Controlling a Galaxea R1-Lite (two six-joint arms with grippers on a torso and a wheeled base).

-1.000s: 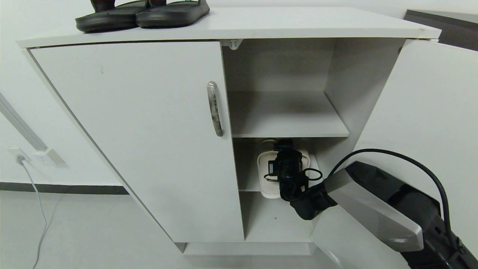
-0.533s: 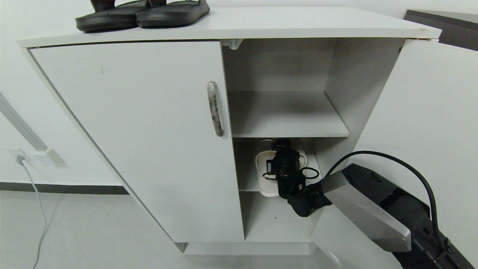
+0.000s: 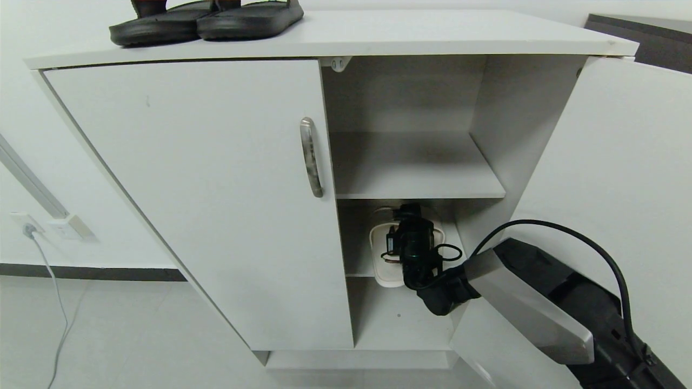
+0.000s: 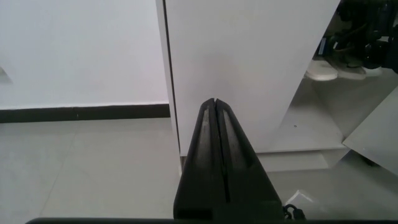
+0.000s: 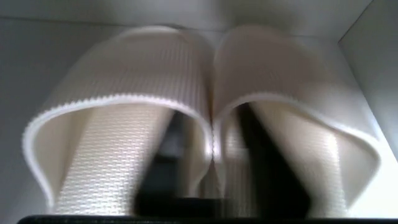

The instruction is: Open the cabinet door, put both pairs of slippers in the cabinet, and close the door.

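Note:
The white cabinet (image 3: 432,32) has its right door (image 3: 621,189) swung open and its left door (image 3: 189,189) closed. A pair of black slippers (image 3: 205,24) lies on the cabinet top at the left. A pair of white slippers (image 3: 378,259) rests on the middle shelf inside. My right gripper (image 3: 413,216) is over them, one finger (image 5: 168,155) inside each slipper (image 5: 124,124), open around the two adjoining walls. My left gripper (image 4: 214,101) hangs shut and empty low in front of the closed door.
The upper shelf (image 3: 416,167) and the bottom compartment (image 3: 394,319) hold nothing. The closed door has a metal handle (image 3: 311,156). A wall socket with a cable (image 3: 27,229) sits low on the left wall, above bare floor.
My right gripper has moved the white slippers a little to the left and set them down on the middle shelf. The black slippers and the doors have not moved.

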